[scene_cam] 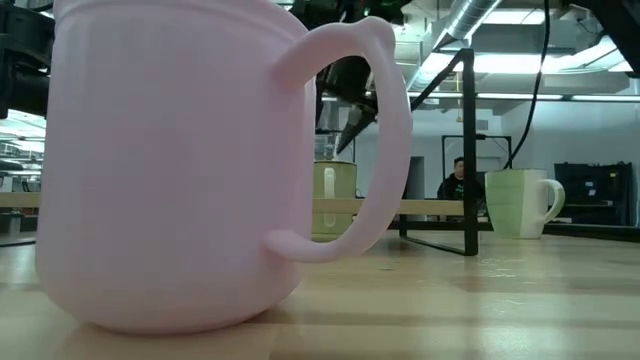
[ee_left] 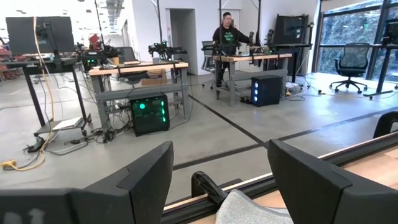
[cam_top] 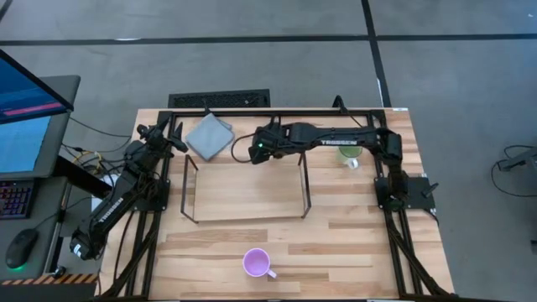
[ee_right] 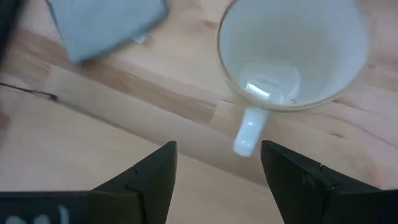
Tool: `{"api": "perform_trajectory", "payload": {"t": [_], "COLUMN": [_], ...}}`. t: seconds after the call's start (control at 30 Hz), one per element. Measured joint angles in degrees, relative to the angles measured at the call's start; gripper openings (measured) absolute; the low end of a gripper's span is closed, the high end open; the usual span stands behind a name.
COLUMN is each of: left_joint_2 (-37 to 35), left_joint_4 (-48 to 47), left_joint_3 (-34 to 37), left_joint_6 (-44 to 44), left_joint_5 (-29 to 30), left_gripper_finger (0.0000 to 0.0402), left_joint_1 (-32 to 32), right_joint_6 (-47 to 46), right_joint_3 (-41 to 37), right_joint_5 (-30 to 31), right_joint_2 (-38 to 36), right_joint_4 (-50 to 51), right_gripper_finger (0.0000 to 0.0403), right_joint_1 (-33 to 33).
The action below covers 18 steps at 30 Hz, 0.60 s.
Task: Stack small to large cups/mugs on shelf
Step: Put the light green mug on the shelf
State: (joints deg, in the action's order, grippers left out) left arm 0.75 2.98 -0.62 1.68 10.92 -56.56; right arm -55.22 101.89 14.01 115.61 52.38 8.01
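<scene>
A light purple mug [cam_top: 258, 263] stands near the table's front edge and fills the low view [scene_cam: 170, 160]. An olive green mug [cam_top: 351, 153] stands at the far right, half under my right arm, and also shows in the low view [scene_cam: 520, 202]. Another olive green mug, white inside [ee_right: 292, 53], stands upright on the table with its handle [ee_right: 249, 134] toward my right gripper. My right gripper [ee_right: 217, 168] is open and hangs above the mug, clear of it, at the wire shelf's [cam_top: 243, 189] far side. In the high view, my right gripper [cam_top: 260, 149] hides that mug. My left gripper [ee_left: 217, 180] is open at the far left.
A grey folded cloth [cam_top: 208, 134] lies at the table's far edge between the two grippers; it also shows in the right wrist view [ee_right: 106, 25]. The shelf's dark upright end [scene_cam: 468, 150] stands between the two green mugs. A person stands far off in the room [scene_cam: 455, 180].
</scene>
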Motion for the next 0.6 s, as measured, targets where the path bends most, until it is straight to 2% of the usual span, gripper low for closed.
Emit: {"api": "perform_trajectory", "payload": {"t": [0.23, 0.6], "left_joint_2": [0.0, 0.0], "left_joint_4": [0.0, 0.0], "left_joint_3": [0.0, 0.0], "left_joint_6": [0.0, 0.0], "left_joint_5": [0.0, 0.0], "left_gripper_finger": [0.0254, 0.0254], "left_joint_1": [0.0, 0.0], "right_joint_6": [0.4, -1.8], "right_joint_3": [-0.1, 0.0], "right_joint_5": [-0.6, 1.3], "right_joint_2": [5.0, 6.7], "right_joint_4": [0.8, 0.1], "right_gripper_finger": [0.0255, 0.0255], "right_joint_1": [-0.4, 0.5]}}
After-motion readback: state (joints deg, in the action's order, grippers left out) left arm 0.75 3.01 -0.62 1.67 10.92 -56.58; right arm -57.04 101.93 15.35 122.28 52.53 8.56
